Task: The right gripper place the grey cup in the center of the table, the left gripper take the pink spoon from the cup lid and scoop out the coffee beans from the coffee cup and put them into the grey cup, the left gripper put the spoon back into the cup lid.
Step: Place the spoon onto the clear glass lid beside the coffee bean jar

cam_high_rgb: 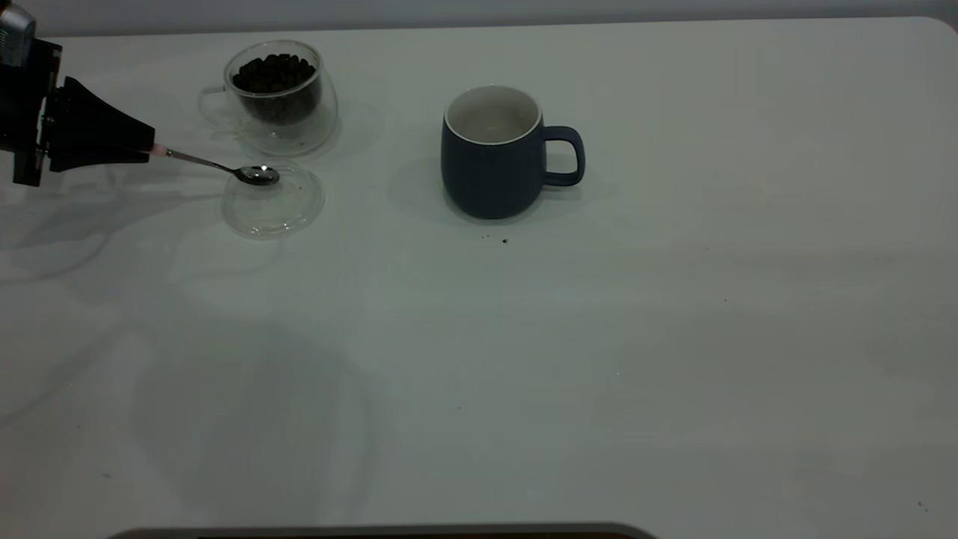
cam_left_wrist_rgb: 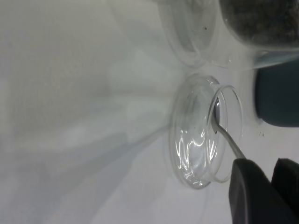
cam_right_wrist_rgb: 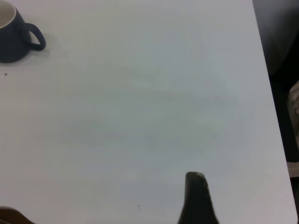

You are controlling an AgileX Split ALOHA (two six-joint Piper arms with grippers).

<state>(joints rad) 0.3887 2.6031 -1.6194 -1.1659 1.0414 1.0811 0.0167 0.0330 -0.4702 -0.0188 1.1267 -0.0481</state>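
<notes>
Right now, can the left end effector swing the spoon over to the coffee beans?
Probably yes. The left end effector holds the pink spoon, its bowl over the cup lid; the coffee cup stands just behind, open-topped, nothing between.

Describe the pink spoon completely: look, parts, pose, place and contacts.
The pink spoon is slim, with a pale pink handle of which only a short stub shows, a thin shiny metal neck and a small polished oval bowl that looks empty. The left gripper is shut on its handle end at the table's left edge. The spoon slants gently downward away from the gripper, its bowl over the far rim of the clear cup lid, just in front of the coffee cup. Whether the bowl touches the lid is unclear.
</notes>
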